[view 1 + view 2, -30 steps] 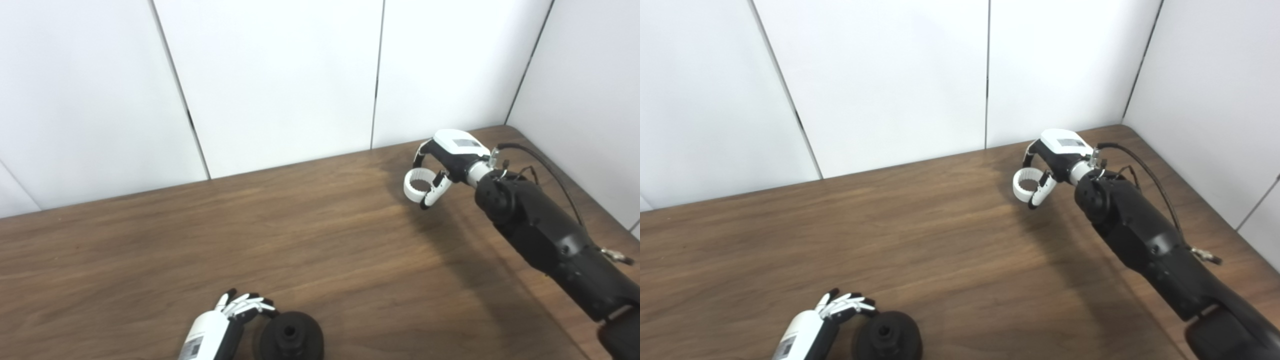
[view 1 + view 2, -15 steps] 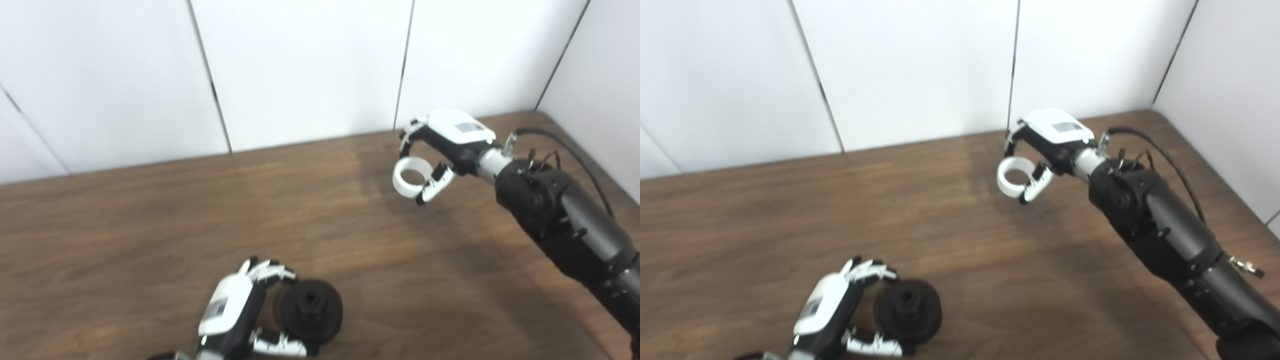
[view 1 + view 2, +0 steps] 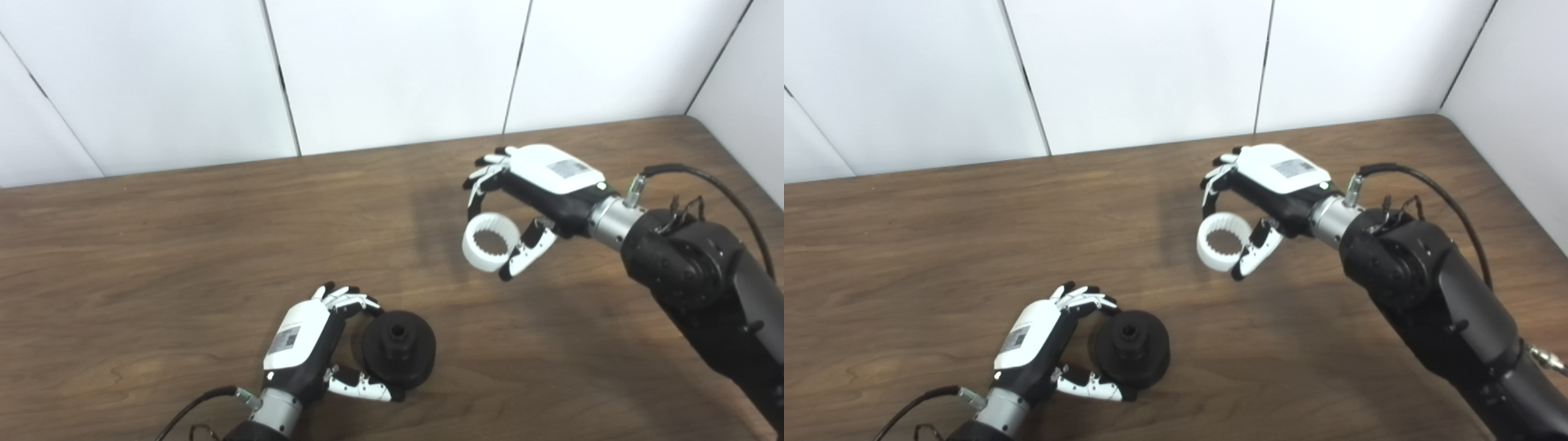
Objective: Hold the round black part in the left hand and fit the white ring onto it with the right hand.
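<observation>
Low in the frame, left of centre, the left robot hand (image 3: 303, 343) curls around the round black part (image 3: 398, 348), fingers over its upper edge and thumb under its lower edge, pinching it where it sits on the brown worktop (image 3: 184, 245). Right of centre, the right robot hand (image 3: 539, 196) holds the white ring (image 3: 488, 241) raised above the worktop, pinched between its fingers at the top and its thumb at the lower right. The ring, toothed inside, is well apart from the black part, up and to its right.
</observation>
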Robot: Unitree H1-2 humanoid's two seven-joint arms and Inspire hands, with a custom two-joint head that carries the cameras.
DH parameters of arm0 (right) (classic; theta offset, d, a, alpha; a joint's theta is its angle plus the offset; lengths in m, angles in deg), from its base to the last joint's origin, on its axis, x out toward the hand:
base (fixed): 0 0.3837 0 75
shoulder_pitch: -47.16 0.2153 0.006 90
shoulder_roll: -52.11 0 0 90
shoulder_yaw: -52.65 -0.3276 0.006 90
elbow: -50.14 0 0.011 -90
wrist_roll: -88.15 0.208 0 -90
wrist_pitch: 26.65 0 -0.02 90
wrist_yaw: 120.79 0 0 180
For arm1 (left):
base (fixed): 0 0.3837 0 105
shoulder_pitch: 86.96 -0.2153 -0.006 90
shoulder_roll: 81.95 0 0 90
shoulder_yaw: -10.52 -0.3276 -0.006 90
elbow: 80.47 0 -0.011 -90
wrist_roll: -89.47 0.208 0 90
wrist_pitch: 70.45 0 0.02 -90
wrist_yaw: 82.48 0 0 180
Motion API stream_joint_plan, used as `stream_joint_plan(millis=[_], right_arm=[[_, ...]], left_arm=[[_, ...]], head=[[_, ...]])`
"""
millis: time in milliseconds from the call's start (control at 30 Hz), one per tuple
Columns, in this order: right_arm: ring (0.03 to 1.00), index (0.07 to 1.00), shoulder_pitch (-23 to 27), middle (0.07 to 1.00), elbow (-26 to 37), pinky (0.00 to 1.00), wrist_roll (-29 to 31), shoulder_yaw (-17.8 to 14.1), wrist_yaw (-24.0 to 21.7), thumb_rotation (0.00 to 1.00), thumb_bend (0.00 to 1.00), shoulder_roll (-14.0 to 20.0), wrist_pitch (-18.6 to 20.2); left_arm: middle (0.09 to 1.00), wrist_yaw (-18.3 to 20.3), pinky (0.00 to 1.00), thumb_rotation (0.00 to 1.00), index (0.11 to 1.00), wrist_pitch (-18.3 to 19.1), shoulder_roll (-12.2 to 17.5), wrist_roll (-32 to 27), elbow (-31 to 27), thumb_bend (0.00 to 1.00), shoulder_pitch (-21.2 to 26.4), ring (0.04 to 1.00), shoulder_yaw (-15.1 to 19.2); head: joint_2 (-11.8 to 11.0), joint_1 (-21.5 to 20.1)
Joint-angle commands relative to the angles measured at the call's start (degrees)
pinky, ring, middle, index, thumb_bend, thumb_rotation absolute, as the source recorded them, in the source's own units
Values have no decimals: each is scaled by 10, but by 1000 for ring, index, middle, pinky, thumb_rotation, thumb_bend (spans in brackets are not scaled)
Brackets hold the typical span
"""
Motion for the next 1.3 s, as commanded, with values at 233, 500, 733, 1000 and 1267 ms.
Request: stream_joint_plan(millis=[233, 500, 733, 1000, 1267], right_arm=[[921, 481, -2, 809, 34, 969, -4, -1, -4, 140, 526, -18, -22], [928, 482, -4, 811, 57, 978, -7, 14, -22, 140, 526, -35, -19], [934, 482, 2, 812, 65, 972, -15, 25, -35, 143, 526, -49, -26], [931, 481, 7, 809, 81, 971, -28, 40, -56, 144, 526, -76, -20], [935, 482, -5, 812, 83, 985, -36, 49, -72, 141, 526, -99, -25]], left_arm=[[779, 7, 1000, 59, 482, 10, -7, 13, 0, 525, 11, 880, -5], [780, 6, 1000, 59, 481, 13, -9, 18, 0, 525, 15, 884, -9], [782, 9, 1000, 59, 481, 17, -12, 19, -2, 525, 16, 882, -10], [781, 6, 1000, 59, 482, 16, -12, 21, -1, 525, 18, 881, -13], [778, 5, 1000, 58, 481, 18, -15, 14, -1, 525, 18, 883, -13]], head=[[11, 8], [21, 16], [25, 25], [28, 30], [30, 31]])
